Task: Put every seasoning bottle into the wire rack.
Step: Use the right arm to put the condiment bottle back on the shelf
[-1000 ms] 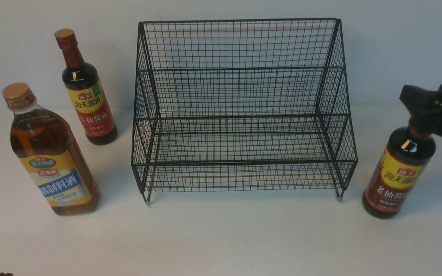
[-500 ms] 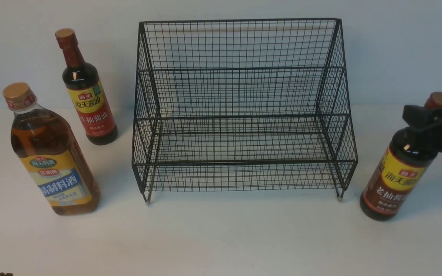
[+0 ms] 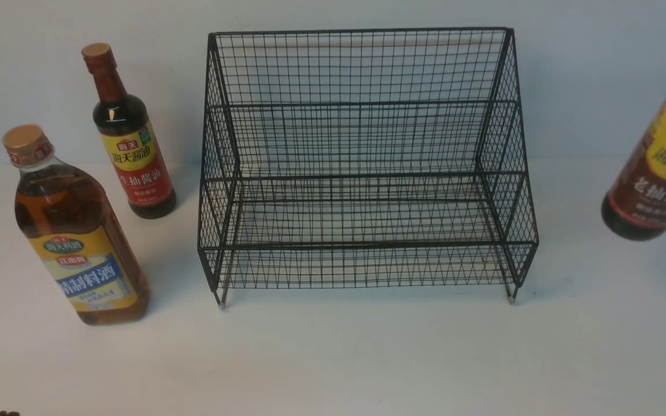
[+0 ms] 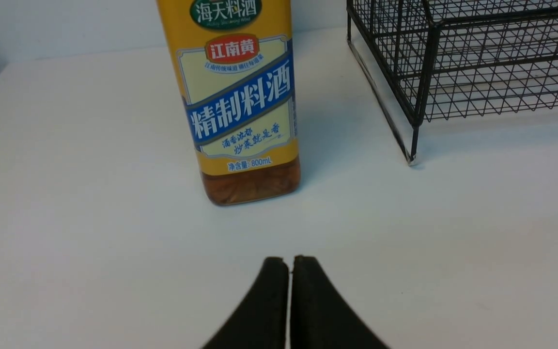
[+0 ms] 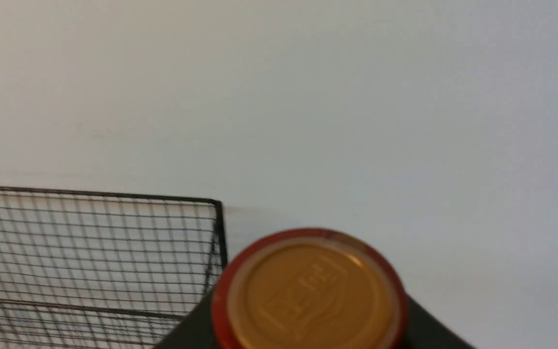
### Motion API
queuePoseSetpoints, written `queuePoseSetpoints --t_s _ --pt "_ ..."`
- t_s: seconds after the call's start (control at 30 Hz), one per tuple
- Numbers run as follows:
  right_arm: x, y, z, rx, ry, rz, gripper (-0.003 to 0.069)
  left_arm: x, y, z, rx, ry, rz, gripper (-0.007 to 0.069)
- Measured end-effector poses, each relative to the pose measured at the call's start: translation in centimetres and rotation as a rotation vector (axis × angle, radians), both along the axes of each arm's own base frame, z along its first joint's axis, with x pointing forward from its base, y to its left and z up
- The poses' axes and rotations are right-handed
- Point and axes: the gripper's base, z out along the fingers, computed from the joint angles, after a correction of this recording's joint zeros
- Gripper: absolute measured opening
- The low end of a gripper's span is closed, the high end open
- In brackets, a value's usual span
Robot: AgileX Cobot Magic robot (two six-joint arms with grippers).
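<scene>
Clearly the right gripper (image 5: 308, 339) is clamped on the neck of the brown-banded soy-sauce bottle (image 3: 654, 173), which hangs clear of the tabletop (image 3: 333, 358), tilted with its top leaning away from the wire rack (image 3: 367, 245). The rack lies well apart on the bottle's left, its open front toward the robot. The left gripper (image 4: 289, 291) is closed and empty, near the amber bottle (image 4: 242, 106).

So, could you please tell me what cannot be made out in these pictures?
- Right wrist view: the cap of the brown-label bottle hides its body and most of the right gripper.
- Front view: that bottle's neck and cap are cut off by the right edge; the gripper is out of frame.
- Left wrist view: the top edge cuts off the amber bottle at its label.
</scene>
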Motion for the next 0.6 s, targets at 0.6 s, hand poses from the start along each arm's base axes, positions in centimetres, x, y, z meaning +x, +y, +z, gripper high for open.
queuePoseSetpoints --t_s 0.6 --pt "8.4 8.5 3.9 0.037 -0.061 0.217 0.0270 0.0 0.0 0.0 0.000 0.000 0.000 -0.0005"
